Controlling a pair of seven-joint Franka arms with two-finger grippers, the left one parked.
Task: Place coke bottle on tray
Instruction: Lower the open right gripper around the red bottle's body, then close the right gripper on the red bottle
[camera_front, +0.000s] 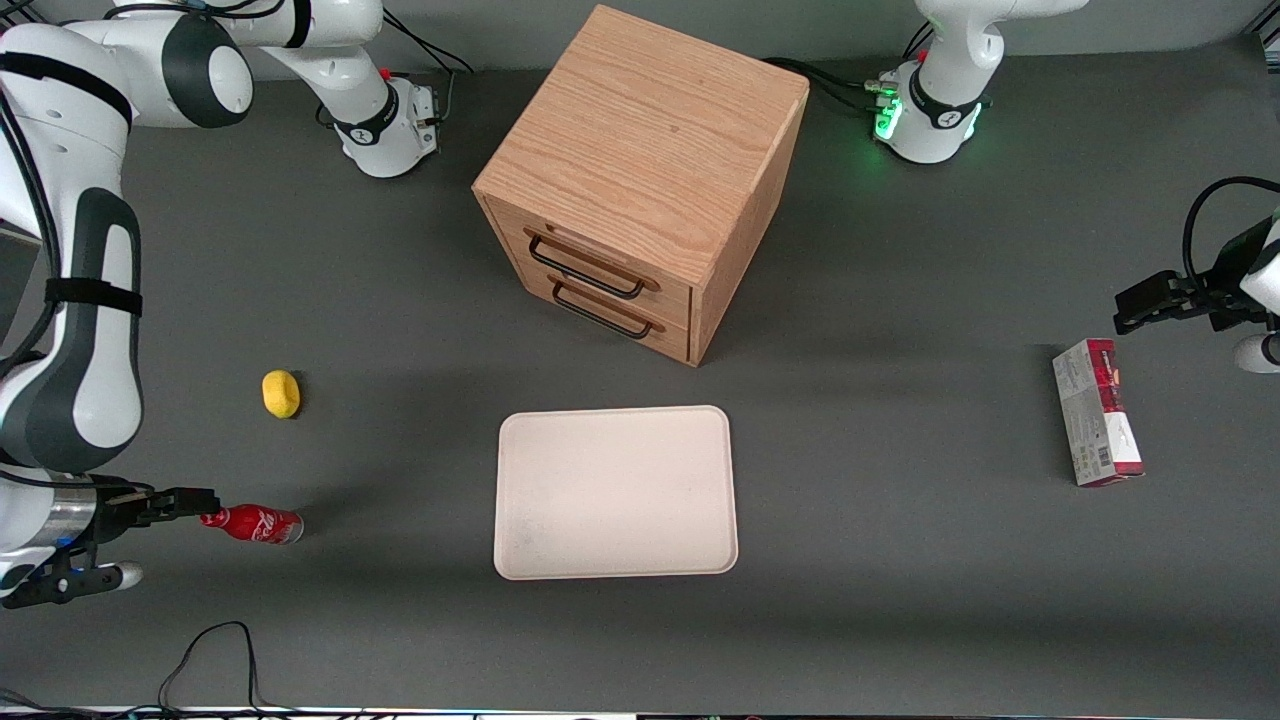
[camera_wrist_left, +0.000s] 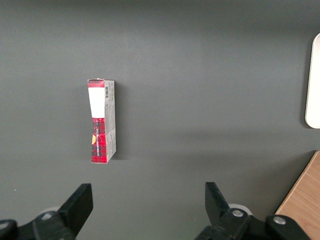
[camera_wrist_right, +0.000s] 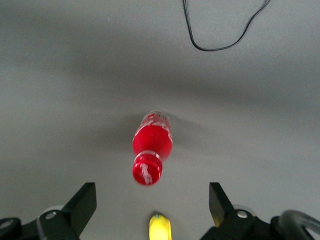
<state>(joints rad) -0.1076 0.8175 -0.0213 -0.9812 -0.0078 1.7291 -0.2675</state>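
From the wrist camera I see my right arm's black two-finger gripper (camera_wrist_right: 150, 200) with its fingers (camera_wrist_right: 82, 205) spread wide, holding nothing and touching nothing. The small slim red coke bottle with white lettering (camera_wrist_right: 151, 147) stands upright on the dark grey table (camera_wrist_right: 60, 100), its red cap end towards the gap between the fingers and its silvery base pointing away (cap close to the fingertips, still apart from them as far as I can tell).

In the front view the gripper (camera_front: 190, 503) points almost straight down, well above the tabletop at the working arm's end, tips just beside the bottle's (camera_front: 252, 524) cap. The large flat cream-pink rectangular tray (camera_front: 615, 492) sits bare near the middle of the table, well apart from the bottle. A small yellow lemon-like object (camera_front: 281, 393) lies farther from the front camera than the bottle. The oak-coloured wooden two-drawer cabinet (camera_front: 640, 180) stands farther from the camera than the tray.
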